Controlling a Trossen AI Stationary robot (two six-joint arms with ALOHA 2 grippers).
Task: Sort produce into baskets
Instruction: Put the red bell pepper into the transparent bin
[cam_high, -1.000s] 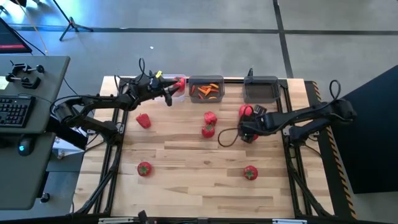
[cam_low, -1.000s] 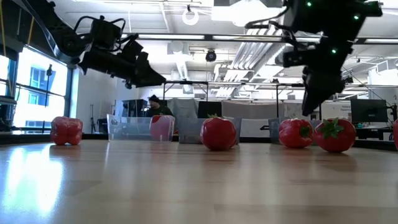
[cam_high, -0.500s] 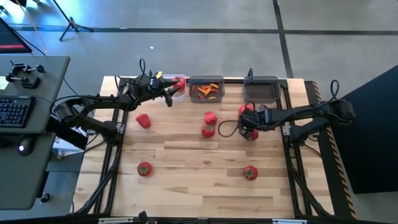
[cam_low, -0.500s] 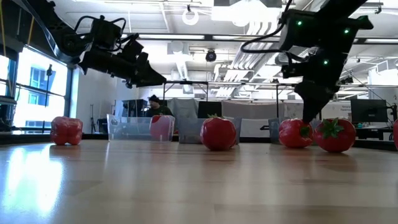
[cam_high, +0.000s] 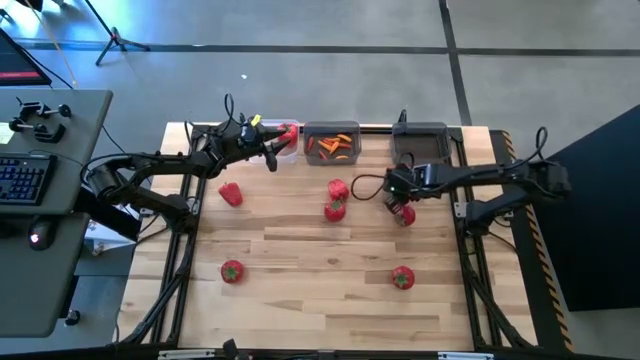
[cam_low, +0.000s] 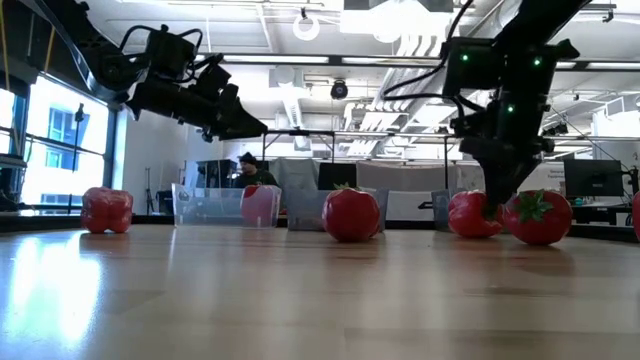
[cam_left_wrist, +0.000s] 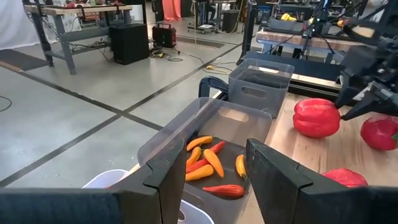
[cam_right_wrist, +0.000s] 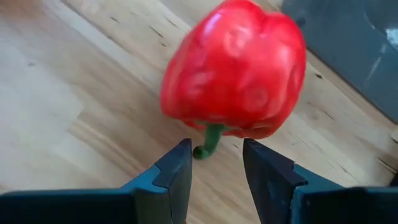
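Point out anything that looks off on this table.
Nothing is spilled or broken. The dark grey bin at the back right holds nothing visible, while peppers and tomatoes, like the tomato near the front, lie loose on the wood.

Three baskets (cam_high: 333, 142) line my table's (cam_high: 300, 300) far edge. Peppers (cam_high: 337, 190) sit mid-table; two tomatoes (cam_high: 232, 271) lie toward the near edge.

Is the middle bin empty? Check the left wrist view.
No, the middle bin holds several orange and red chilli pieces.
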